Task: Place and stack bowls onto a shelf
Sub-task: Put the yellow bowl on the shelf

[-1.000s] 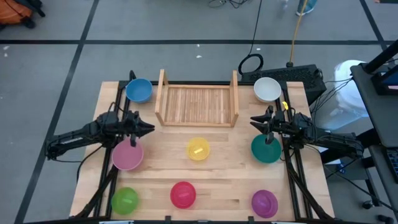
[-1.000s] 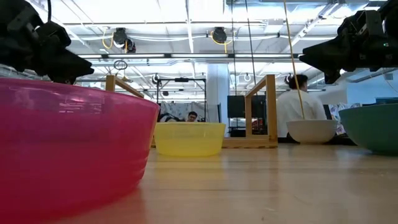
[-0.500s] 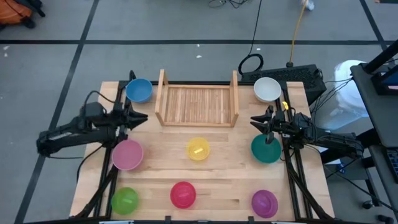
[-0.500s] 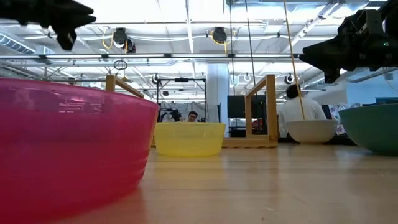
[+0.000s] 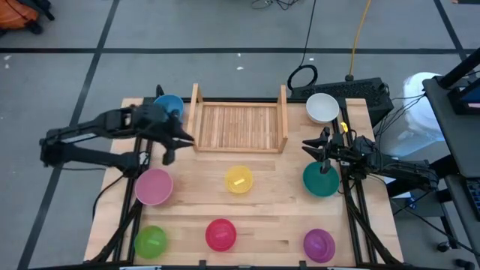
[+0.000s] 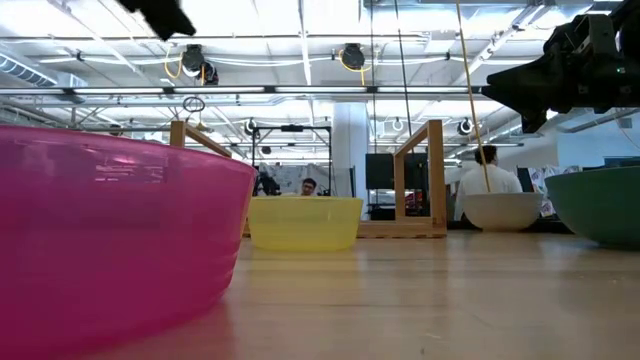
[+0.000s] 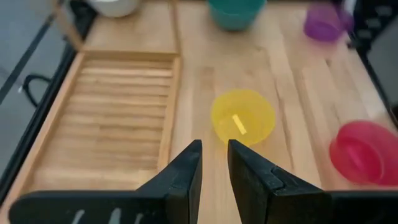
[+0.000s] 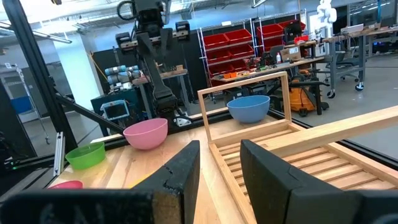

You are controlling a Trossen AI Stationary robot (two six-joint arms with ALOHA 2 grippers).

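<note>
The light-wood shelf stands at the table's far middle with nothing on it. Around it on the tabletop sit single bowls: blue, white, pink, yellow, teal, green, red and purple. My left gripper hangs open high above the table beside the shelf's left board, slanting down; in its wrist view nothing is between the fingers. My right gripper waits open and level above the teal bowl's far rim, also with nothing between its fingers.
Black frame rails run along the table's left and right sides. A dark box and cables lie behind the far right corner. People stand in the room beyond the table. Bare wood lies between the shelf and the yellow bowl.
My left gripper has risen well above the table from beside the pink bowl, going out of the top of the low view. It has gone toward the shelf's left board, tipped its fingers downward and rolled. No bowl has moved.
</note>
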